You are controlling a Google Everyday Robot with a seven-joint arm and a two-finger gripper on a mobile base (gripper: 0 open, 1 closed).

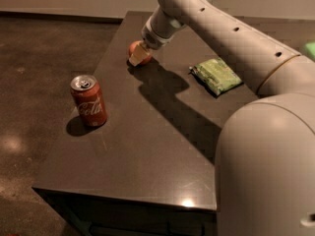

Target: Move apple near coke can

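- Currently the step in hand looks like the grasp: the hand (140, 58) is down against the apple (133, 48).
- Whether the hand is spread or pinching the apple, I cannot tell.
- The apple appears to sit on the table (147, 151), well apart from the can (89, 101), beyond it and to its right.
- The can stands upright near the table's left edge.
- Next, I judge, the move calls for a sure hold, then a carry toward the can, stopping just beside it without knocking it.
- A green packet (216, 75) lies far to the can's right, off that path.
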